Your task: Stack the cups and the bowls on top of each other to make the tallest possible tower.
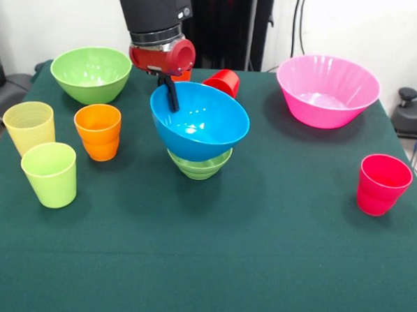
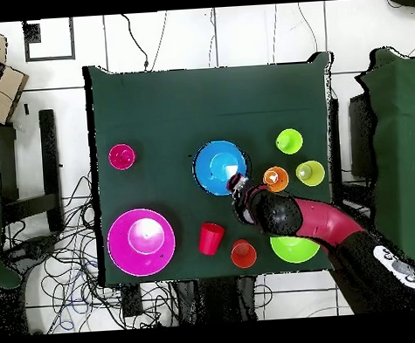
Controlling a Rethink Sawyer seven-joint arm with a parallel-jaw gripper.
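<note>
My gripper is shut on the near-robot rim of the large blue bowl, with one black finger inside it. The blue bowl is tilted and rests in or just over the small light green bowl. In the overhead view the gripper is at the blue bowl's lower right rim, and the small green bowl is hidden. The large green bowl, the pink bowl, the yellow cup, the lime cup, an orange cup and the pinkish-red cup stand apart. The red cup lies on its side.
A second orange cup stands near the robot's edge, mostly hidden behind the gripper in the front view. The arm crosses over the large green bowl. The pink bowl is near a table corner. Cables lie on the floor around the table.
</note>
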